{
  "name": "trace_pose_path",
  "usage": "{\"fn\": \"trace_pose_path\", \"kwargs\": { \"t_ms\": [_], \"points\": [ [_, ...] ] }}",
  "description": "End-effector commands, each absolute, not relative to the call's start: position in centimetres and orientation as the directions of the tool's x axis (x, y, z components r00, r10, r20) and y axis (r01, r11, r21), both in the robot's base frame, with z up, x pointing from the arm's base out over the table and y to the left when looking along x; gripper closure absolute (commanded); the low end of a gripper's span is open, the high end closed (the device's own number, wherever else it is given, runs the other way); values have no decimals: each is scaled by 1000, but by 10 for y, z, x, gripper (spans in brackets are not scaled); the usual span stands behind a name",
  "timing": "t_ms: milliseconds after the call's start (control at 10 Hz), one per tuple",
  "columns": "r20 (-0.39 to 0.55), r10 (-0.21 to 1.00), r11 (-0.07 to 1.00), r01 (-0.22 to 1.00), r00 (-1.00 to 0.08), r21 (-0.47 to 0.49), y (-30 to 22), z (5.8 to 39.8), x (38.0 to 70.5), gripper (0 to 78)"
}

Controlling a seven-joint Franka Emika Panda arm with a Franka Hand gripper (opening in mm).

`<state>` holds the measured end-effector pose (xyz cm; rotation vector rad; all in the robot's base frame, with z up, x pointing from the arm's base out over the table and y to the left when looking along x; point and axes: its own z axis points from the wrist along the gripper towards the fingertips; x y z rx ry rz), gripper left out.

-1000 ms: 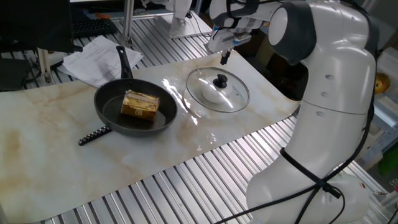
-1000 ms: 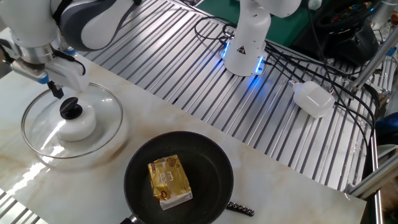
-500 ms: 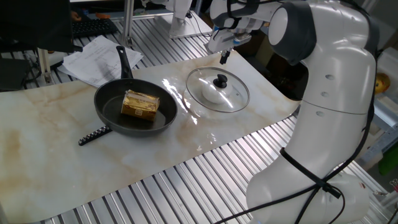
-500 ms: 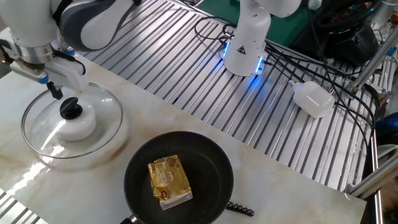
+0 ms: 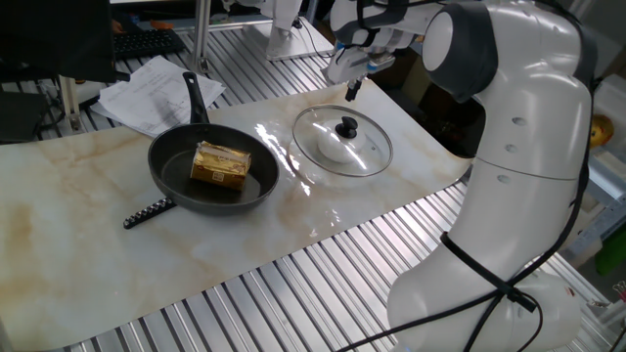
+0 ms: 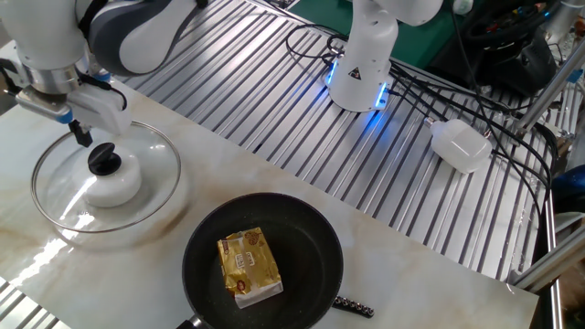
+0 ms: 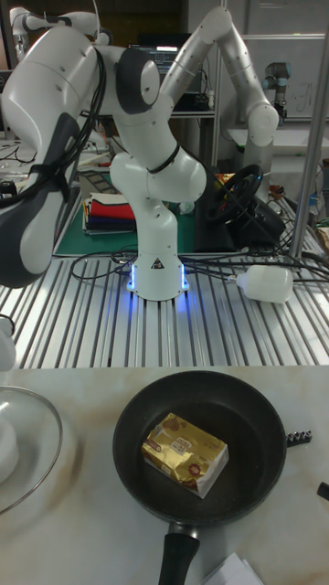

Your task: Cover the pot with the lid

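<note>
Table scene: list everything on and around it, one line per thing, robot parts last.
Shallow round black frying pan: one, black, on the marble sheet, uncovered.
Gold-wrapped block: one, gold, inside the pan.
Round clear glass lid: one, clear with a black knob, resting on a white round stand beside the pan.
Black ridged strip: one, beside the pan.
Loose papers: white, behind the pan's handle.
White rounded box: one, on the slatted metal.
End effector: one, above the lid's far edge, holding nothing.
</note>
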<state>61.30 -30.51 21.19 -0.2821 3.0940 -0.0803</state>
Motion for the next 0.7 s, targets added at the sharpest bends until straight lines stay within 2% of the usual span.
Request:
{"fn": "trace_pose_path", "kwargs": {
  "t_ms": [100, 200, 300, 700],
  "points": [
    [-49, -179, 983, -176, -983, -60, -306, 214, 613, 776],
    [-47, -179, 983, -176, -983, -60, -306, 213, 613, 776],
    [36, -147, 988, -149, -988, -50, -305, 211, 607, 776],
    [114, -142, 988, -148, -983, -44, -307, 201, 595, 776]
  ]
}}
